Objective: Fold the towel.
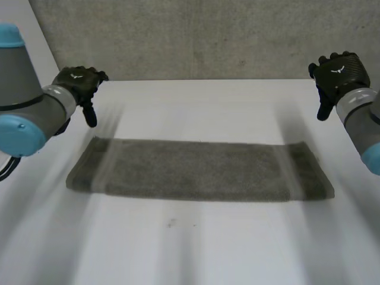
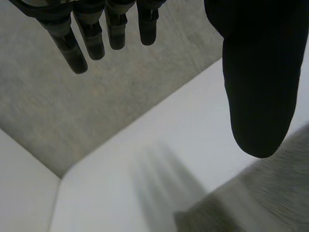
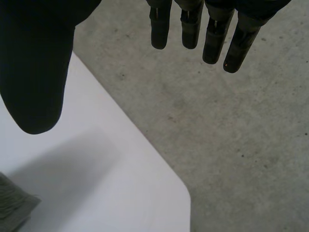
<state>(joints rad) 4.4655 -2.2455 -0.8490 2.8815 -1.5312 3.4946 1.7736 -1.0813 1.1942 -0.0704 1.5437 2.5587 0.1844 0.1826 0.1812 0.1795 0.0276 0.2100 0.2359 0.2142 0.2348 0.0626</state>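
So the towel (image 1: 199, 170) is lying flat on the bench (image 1: 196, 255) as a long grey strip running side to side, about centred. Going by the thick near edge, it's probably been doubled over lengthwise once, with the end-to-end fold not yet done.

The left hand (image 1: 77, 83) hovers just beyond the strip's far left corner, and the right hand (image 1: 338, 70) hangs up past the far right end. Neither touches the cloth. In both wrist views the fingers (image 2: 77, 48) hang straight, spread well away from the thumb with nothing between them, so both hands are open and empty.

What could go wrong:
- **Missing the towel:** the right hand sits out by the bench corner. A straight drop could land on bare bench instead of the towel's end.
- **Peeling the layers:** if the strip really is layered, a shallow pinch could lift just the top sheet and undo the fold.
- **Crooked fold:** the left end looks slanted, so mismatched grabs would likely leave it skewed.
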